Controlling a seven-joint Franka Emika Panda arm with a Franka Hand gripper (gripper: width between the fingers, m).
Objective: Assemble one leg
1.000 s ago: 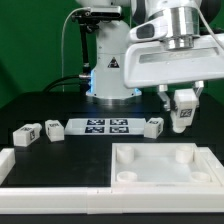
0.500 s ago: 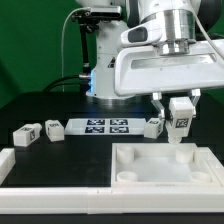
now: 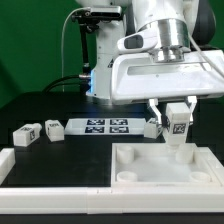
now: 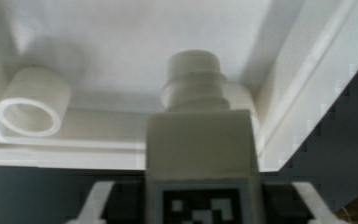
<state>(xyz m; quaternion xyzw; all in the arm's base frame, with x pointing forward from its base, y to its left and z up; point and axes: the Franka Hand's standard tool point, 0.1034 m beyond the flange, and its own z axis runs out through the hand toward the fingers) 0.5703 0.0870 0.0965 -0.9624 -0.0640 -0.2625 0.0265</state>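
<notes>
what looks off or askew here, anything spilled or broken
Nothing stands out. The claw holds the leg upright over a far corner of the tabletop, and nothing looks cracked or spilled. The loose legs lie at slightly different angles beside the marker board, as unassembled parts would.

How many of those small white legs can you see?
4. Exterior view: a leg at far left, a second beside it, a third at the marker board's right end, a fourth in the claw over the tabletop.
</notes>
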